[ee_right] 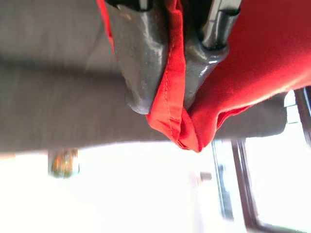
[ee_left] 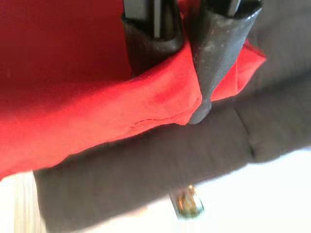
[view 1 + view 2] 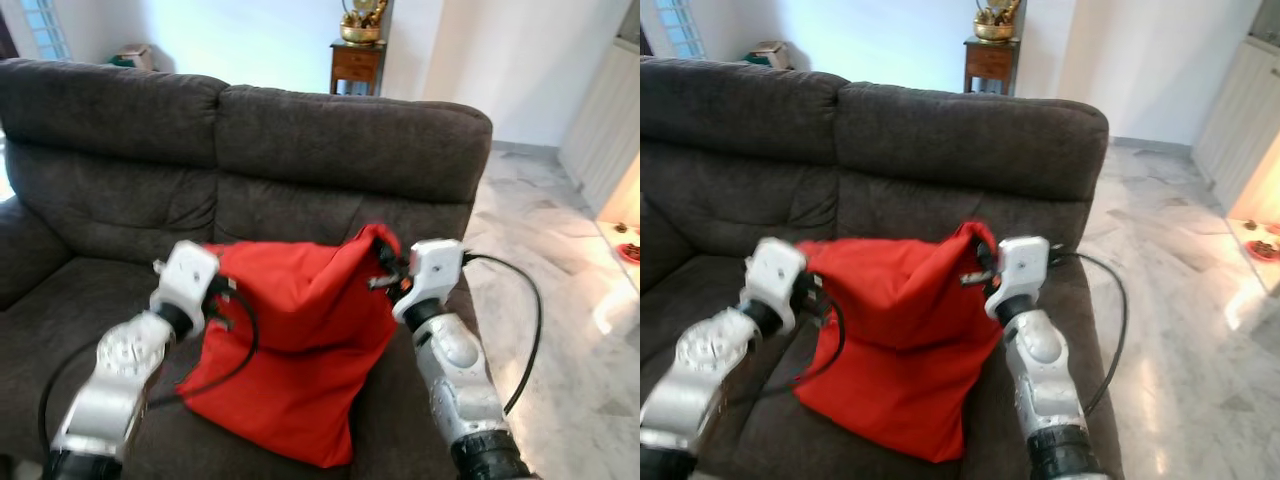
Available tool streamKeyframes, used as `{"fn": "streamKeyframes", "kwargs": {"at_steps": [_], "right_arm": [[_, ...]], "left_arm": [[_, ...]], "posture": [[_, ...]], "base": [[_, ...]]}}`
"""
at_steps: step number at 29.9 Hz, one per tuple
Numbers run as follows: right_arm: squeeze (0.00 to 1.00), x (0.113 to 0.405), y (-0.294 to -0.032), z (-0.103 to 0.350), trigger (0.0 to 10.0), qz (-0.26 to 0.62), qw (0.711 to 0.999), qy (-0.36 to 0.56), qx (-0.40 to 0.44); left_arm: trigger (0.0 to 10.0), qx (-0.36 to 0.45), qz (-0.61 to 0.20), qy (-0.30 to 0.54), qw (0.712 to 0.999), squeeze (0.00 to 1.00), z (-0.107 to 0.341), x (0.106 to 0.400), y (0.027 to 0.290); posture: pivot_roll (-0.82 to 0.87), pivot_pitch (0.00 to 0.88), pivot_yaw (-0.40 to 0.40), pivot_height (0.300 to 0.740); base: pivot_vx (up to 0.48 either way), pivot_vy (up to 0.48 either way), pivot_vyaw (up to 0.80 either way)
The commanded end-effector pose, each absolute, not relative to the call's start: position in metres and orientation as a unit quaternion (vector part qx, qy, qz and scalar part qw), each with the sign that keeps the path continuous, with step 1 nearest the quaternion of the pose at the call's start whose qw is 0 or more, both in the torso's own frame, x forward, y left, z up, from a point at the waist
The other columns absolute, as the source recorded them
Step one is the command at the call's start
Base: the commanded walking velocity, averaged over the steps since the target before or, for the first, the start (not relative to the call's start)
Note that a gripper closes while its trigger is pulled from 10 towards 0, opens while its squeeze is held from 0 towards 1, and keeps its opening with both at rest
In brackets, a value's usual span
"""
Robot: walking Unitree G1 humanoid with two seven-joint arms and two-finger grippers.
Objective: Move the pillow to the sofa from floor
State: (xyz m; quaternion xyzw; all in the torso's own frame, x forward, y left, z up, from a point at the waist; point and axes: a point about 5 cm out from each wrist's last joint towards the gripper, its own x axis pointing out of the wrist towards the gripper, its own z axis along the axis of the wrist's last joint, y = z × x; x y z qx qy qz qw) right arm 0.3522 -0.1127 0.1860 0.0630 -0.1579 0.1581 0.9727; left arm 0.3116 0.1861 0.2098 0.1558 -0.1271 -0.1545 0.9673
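Hanging between the two hands over the seat of the dark grey sofa (image 3: 330, 140): the red pillow (image 3: 290, 340), lower corner drooping onto the cushion toward the robot, upper edge pulled up in front of the backrest. Left hand (image 2: 187, 73) clamped on the pillow's top corner on its own side, red cloth squeezed between the two black fingers (image 2: 218, 53), a fold of it poking out past the fingertips. Right hand (image 1: 167, 73) closed the same way on the opposite top corner, a stitched hem pinched tight between its fingers (image 1: 136, 63), the corner tip sticking out beyond them. Seen from the head, left hand (image 3: 222, 300) at the pillow's upper edge with its white wrist block just behind; right hand (image 3: 385, 268) at the peaked corner, slightly higher than the left one. Black cables looping from both silver forearms, the left one lying across the red cloth. Beyond both hands, past the sofa back, a small wooden side table (image 3: 356, 65) against the white wall, with a golden ornament (image 3: 361, 22) on top. Out to the side of the right hand, glossy marble floor (image 3: 560, 290) with bright light patches.
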Motion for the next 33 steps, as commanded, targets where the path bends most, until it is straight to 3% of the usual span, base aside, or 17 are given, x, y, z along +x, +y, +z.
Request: {"fn": "streamKeyframes", "kwargs": {"at_steps": [1, 5, 10, 17, 30, 31, 33], "right_arm": [[0.0, 0.355, -0.118, 0.222, 10.0, 0.143, 0.96, -0.232, 0.07], [0.0, 0.361, -0.128, 0.233, 10.0, 0.119, 0.959, -0.248, 0.067], [0.0, 0.37, -0.125, 0.211, 10.0, 0.12, 0.975, -0.181, 0.037], [0.0, 0.355, -0.091, 0.177, 10.0, 0.212, 0.968, -0.134, 0.029], [0.0, 0.346, -0.086, 0.14, 10.0, 0.224, 0.972, -0.066, -0.005], [0.0, 0.346, -0.087, 0.138, 10.0, 0.224, 0.973, -0.062, -0.011], [0.0, 0.346, -0.088, 0.134, 10.0, 0.222, 0.973, -0.055, -0.01]], "left_arm": [[10.0, 0.134, -0.151, -0.177, 0.963, 0.0, 0.24, 0.311, 0.188], [10.0, 0.099, -0.155, -0.217, 0.959, 0.0, 0.264, 0.309, 0.188], [10.0, 0.077, -0.159, -0.215, 0.96, 0.0, 0.268, 0.308, 0.188], [10.0, 0.101, -0.131, -0.145, 0.975, 0.0, 0.237, 0.312, 0.196], [10.0, 0.104, -0.102, -0.08, 0.986, 0.0, 0.193, 0.315, 0.204], [10.0, 0.101, -0.103, -0.077, 0.987, 0.04, 0.19, 0.314, 0.204], [10.0, 0.1, -0.106, -0.075, 0.986, 0.53, 0.187, 0.313, 0.201]], "posture": [[0.1, 0.0, -0.006, 0.74], [0.1, 0.0, -0.007, 0.74], [0.11, 0.0, -0.007, 0.74], [0.11, 0.0, -0.008, 0.74], [0.1, 0.0, -0.011, 0.74], [0.11, 0.0, -0.013, 0.74], [0.11, 0.0, -0.013, 0.74]], "base": [[0.0, 0.0, 0.0], [0.0, 0.0, 0.0], [0.0, 0.0, 0.0], [0.0, 0.0, 0.0], [0.0, 0.0, 0.0], [0.0, 0.0, 0.0], [0.0, 0.0, 0.0]]}}
